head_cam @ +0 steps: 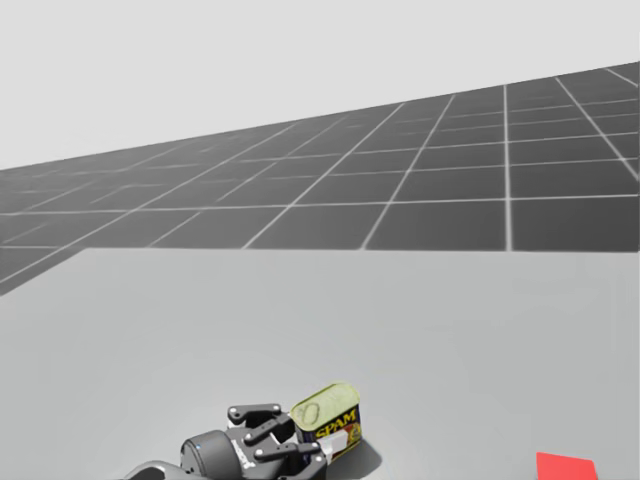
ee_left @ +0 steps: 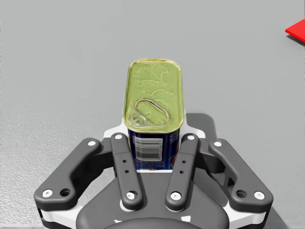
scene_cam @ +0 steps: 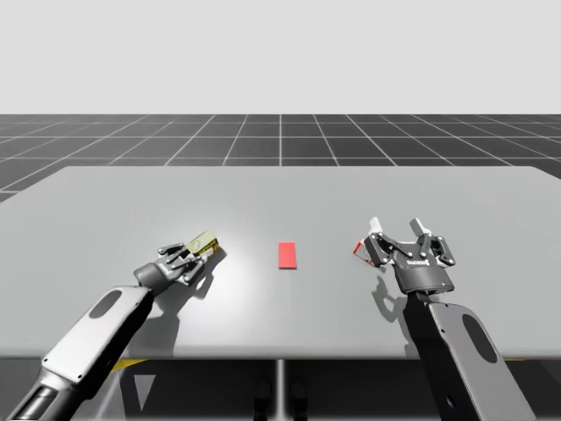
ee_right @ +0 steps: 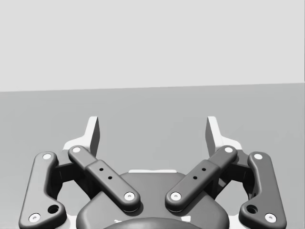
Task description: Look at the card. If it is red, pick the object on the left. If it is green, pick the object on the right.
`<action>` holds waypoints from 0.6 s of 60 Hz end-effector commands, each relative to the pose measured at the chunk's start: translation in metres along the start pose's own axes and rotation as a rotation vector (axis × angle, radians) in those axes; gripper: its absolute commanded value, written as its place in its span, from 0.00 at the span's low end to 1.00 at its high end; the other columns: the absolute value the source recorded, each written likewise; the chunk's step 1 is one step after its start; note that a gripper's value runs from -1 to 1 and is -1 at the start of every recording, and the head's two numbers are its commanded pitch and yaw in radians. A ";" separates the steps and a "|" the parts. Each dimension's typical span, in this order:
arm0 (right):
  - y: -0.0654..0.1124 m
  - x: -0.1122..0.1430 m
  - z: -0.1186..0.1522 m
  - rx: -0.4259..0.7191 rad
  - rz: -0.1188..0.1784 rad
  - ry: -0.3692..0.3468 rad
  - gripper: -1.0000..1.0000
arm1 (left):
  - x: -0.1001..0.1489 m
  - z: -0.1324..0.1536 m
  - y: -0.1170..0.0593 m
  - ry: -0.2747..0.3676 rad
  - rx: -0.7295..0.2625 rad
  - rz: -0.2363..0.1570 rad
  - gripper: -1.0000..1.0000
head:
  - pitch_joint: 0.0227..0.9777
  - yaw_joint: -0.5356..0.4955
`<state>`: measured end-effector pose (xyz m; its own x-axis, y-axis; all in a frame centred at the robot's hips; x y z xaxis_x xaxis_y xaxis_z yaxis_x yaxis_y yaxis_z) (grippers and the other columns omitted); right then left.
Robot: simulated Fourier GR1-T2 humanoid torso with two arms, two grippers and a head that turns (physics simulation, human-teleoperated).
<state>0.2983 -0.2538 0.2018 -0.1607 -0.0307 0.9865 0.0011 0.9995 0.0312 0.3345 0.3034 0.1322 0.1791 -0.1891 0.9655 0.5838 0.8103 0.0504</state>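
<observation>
A red card [scene_cam: 287,255] lies flat at the table's middle, also at the edge of the head view [head_cam: 566,467] and off to the side ahead of the left gripper [ee_left: 296,31]. Left of it is a rectangular can [scene_cam: 203,243] with a blue side and a yellow-green pull-tab lid [ee_left: 153,100]. My left gripper [ee_left: 155,143] is shut on its two sides, and the can [head_cam: 328,420] sits tilted low at the table. My right gripper [scene_cam: 399,235] stands open with nothing between its fingers [ee_right: 93,131]. A small red-and-white object [scene_cam: 360,252] is partly hidden just left of it.
The grey table [scene_cam: 88,202] stretches bare around both arms, with its far edge well beyond the can. A dark gridded floor lies behind it.
</observation>
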 end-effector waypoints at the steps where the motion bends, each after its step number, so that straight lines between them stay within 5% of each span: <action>1: 0.000 -0.001 0.000 0.000 0.006 0.003 0.00 | 0.001 0.006 -0.007 0.025 -0.089 -0.029 1.00 | 0.42 0.89; 14: 0.000 -0.001 0.000 -0.001 0.010 0.004 0.00 | 0.047 0.019 0.007 -0.047 -0.025 -0.085 1.00 | 0.41 0.89; 36: 0.001 -0.001 0.000 0.003 0.017 0.004 0.00 | 0.118 0.024 0.027 -0.191 0.143 -0.085 1.00 | 0.40 0.89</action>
<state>0.2987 -0.2533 0.2008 -0.1564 -0.0164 0.9876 0.0016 0.9999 0.0168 0.3354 0.3246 0.2045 0.0882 -0.1719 0.9812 0.4261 0.8968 0.1188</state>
